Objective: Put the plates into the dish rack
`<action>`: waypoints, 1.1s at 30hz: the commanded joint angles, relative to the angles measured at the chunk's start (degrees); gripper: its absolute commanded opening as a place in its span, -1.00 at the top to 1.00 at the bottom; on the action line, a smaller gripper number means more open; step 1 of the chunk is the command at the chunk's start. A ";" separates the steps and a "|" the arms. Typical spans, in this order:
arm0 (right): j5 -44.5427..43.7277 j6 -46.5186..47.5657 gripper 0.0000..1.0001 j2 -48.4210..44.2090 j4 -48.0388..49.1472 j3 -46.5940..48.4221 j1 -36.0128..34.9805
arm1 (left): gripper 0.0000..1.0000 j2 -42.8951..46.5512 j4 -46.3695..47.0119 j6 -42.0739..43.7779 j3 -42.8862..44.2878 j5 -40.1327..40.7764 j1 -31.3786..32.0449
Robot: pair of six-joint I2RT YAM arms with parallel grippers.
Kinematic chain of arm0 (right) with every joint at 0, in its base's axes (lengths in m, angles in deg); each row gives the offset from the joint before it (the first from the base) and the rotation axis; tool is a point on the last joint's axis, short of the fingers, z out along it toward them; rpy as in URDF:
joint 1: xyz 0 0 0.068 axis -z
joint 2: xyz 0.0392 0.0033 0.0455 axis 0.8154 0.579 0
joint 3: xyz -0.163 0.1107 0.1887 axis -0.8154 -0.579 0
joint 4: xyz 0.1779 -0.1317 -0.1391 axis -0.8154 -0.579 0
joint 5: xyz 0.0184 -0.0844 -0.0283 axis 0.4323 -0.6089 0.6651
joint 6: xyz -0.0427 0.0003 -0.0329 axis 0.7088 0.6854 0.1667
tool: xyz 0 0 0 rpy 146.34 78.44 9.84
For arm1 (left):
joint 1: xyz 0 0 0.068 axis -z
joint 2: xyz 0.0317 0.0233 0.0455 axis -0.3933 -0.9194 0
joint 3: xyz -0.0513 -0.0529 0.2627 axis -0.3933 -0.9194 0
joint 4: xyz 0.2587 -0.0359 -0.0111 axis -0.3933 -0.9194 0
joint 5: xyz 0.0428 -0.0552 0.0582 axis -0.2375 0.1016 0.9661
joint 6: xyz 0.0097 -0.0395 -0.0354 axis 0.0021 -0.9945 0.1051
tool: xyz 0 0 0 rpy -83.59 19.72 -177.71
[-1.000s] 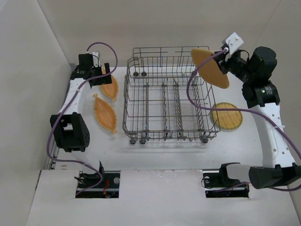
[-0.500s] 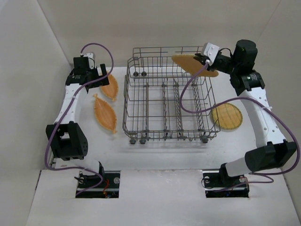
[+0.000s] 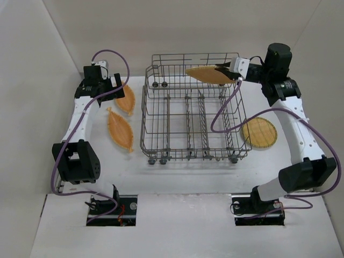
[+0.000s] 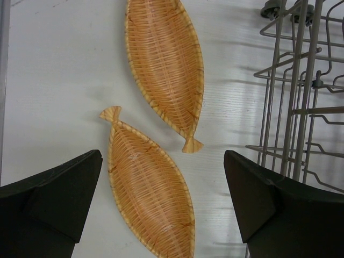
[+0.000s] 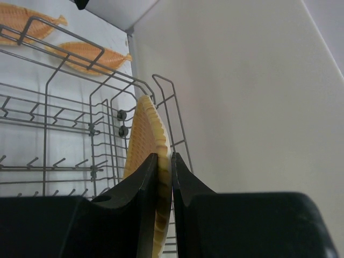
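The grey wire dish rack (image 3: 144, 123) stands mid-table with nothing seen in it. My right gripper (image 3: 230, 72) is shut on the rim of an orange woven plate (image 3: 207, 74) and holds it above the rack's back right corner. In the right wrist view the plate (image 5: 144, 134) stands edge-on between my shut fingers (image 5: 164, 161). A round plate (image 3: 259, 132) lies on the table right of the rack. Two fish-shaped woven plates (image 3: 126, 98) (image 3: 120, 130) lie left of it. My left gripper (image 3: 110, 87) hovers open and empty above them (image 4: 162, 156), over the nearer plate (image 4: 150, 196) and the farther one (image 4: 164, 64).
The rack's tall wire side (image 4: 293, 91) is close on the right of my left gripper. White walls close in the table at the back and on both sides. The right arm's purple cable (image 3: 217, 110) hangs over the rack's right part.
My right arm has swung the plate left, still over the rack's back right corner, and tilted it flatter. The left gripper has shifted only slightly.
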 commanded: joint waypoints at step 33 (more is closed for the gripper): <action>8.32 12.37 1.00 2.43 -8.14 -0.40 3.70 | -1.00 -2.21 0.32 -0.16 5.11 0.57 0.08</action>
